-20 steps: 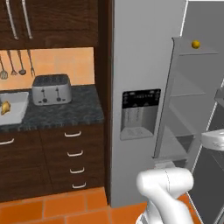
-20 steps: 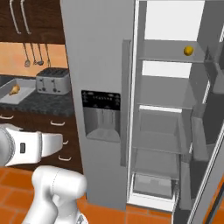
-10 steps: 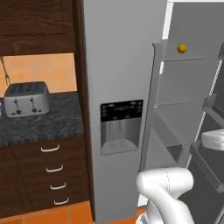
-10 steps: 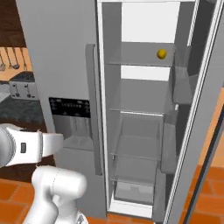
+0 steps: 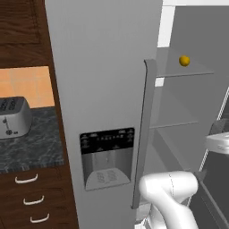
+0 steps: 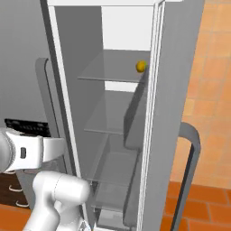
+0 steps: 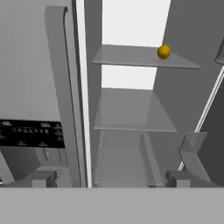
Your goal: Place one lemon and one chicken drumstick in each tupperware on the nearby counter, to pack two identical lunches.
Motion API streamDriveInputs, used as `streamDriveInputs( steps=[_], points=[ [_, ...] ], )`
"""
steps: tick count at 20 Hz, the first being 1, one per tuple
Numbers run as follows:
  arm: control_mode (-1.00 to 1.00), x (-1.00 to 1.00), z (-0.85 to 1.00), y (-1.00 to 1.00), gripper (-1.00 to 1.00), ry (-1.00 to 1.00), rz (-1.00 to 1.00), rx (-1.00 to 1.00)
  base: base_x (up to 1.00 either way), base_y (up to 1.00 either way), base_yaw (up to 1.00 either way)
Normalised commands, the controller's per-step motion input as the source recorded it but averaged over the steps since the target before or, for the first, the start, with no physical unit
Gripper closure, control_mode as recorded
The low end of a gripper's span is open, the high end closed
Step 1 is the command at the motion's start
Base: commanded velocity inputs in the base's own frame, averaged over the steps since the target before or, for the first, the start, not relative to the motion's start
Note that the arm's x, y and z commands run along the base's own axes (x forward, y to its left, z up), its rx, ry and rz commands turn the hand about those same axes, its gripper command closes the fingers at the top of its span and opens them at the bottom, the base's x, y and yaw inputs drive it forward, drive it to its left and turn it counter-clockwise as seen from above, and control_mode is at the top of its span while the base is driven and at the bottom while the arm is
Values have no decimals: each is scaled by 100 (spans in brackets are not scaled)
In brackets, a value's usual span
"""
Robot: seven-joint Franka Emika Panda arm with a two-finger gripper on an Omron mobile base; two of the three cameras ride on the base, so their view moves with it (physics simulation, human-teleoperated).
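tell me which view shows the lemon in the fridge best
The hand view: the lemon sits unobstructed on the top shelf, seen head-on. The left base view shows it smaller, past the closed door's handle. In the right base view it sits right beside the open door's edge.

A small round yellow lemon rests on the top translucent grey shelf of the open refrigerator, near the shelf's right end. The dark speckled stone counter sits left of the refrigerator, above brown wooden drawers.
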Motion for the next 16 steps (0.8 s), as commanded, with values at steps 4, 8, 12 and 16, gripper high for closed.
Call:
streamDriveInputs(
  steps=[4,8,12,16],
  points=[
    [100,0,0,0,-100,0,0,0,83,-37,7],
    [100,0,0,0,-100,0,0,0,69,-32,5],
    [-100,21,25,-21,-100,0,2,1,0,0,0],
    [-100,6,81,0,-100,13,-9,-1,0,0,0]
  ],
)
